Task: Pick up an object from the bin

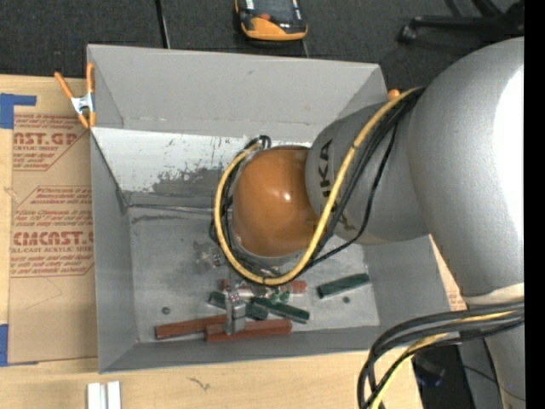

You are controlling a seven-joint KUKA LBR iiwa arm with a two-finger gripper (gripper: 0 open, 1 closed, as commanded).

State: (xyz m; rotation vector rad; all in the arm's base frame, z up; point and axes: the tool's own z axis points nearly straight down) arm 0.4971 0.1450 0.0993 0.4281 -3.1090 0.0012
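Note:
My gripper [234, 305] is low in the bin near its front wall, sticking out from under the arm's orange dome. It sits in a small cluster of flat sticks. A dark green stick [283, 311] lies just to its right, partly beneath it. A red-brown stick [254, 331] lies directly in front of it along the front wall. A second red-brown stick [180, 331] continues to the left. Whether the gripper touches or holds any of them is hidden.
Another dark green stick [343, 285] lies apart to the right on the bin floor. A small red-brown piece [297, 288] shows beside the dome's edge. The arm and dome cover the middle and right of the bin. Bare scuffed floor lies to the left.

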